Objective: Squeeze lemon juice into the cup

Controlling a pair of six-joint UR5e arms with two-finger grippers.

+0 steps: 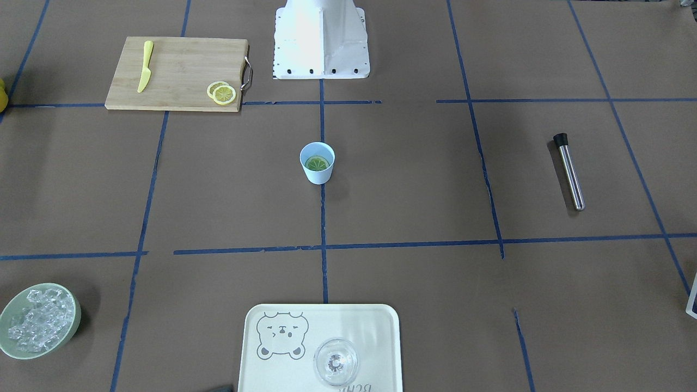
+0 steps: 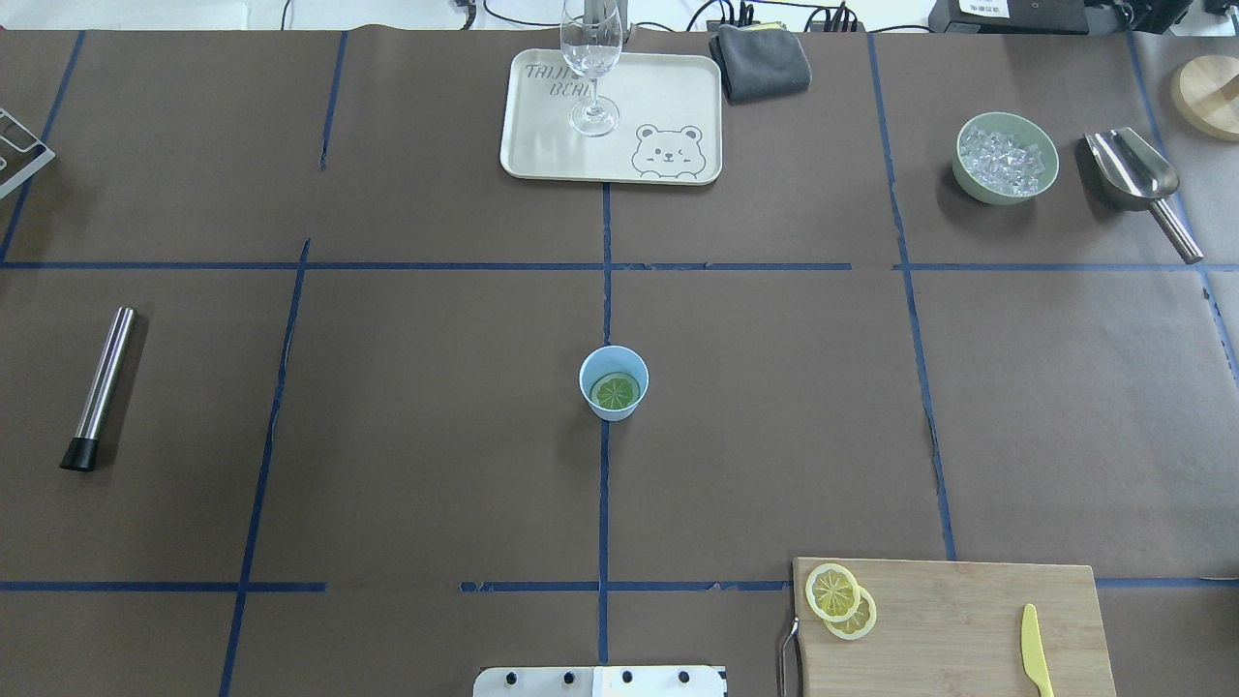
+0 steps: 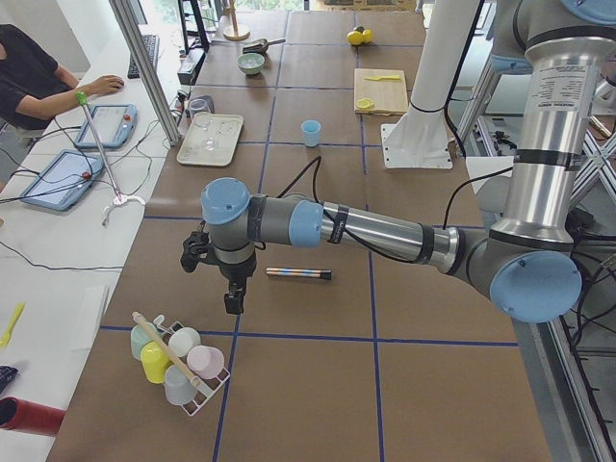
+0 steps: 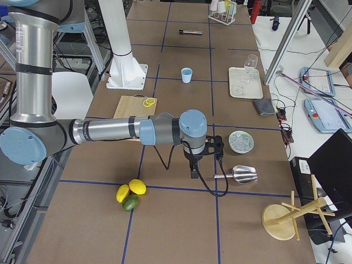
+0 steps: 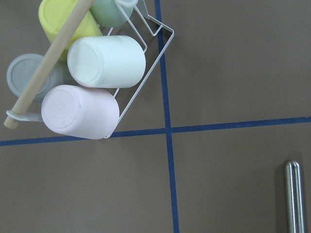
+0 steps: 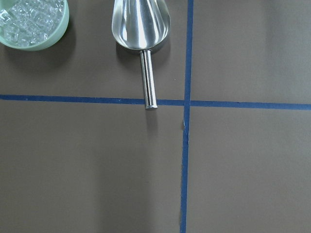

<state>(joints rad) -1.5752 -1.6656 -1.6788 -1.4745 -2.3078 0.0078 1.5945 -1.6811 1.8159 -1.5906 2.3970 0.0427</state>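
The light-blue cup [image 1: 318, 175] stands at the middle of the table, and shows from overhead too [image 2: 613, 412]. A lime slice [image 1: 317, 163] lies flat inside it [image 2: 616, 392]. Two lemon slices [image 1: 223, 93] overlap on the corner of the bamboo cutting board [image 2: 958, 620]. My left gripper [image 3: 234, 303] hangs far from the cup, above a rack of pastel cups [image 3: 178, 361]. My right gripper [image 4: 194, 173] hangs at the other end, beside the metal scoop [image 4: 239, 175]. Both show only in the side views, so I cannot tell whether they are open or shut.
A yellow plastic knife [image 2: 1034, 651] lies on the board. A steel muddler [image 2: 100, 387] lies on my left side. A tray [image 2: 542, 145] with a clear glass [image 2: 591, 58], a grey cloth [image 2: 763, 60] and a green ice bowl [image 2: 1007, 160] are at the far edge. Whole fruits [image 4: 131, 193] lie near my right arm.
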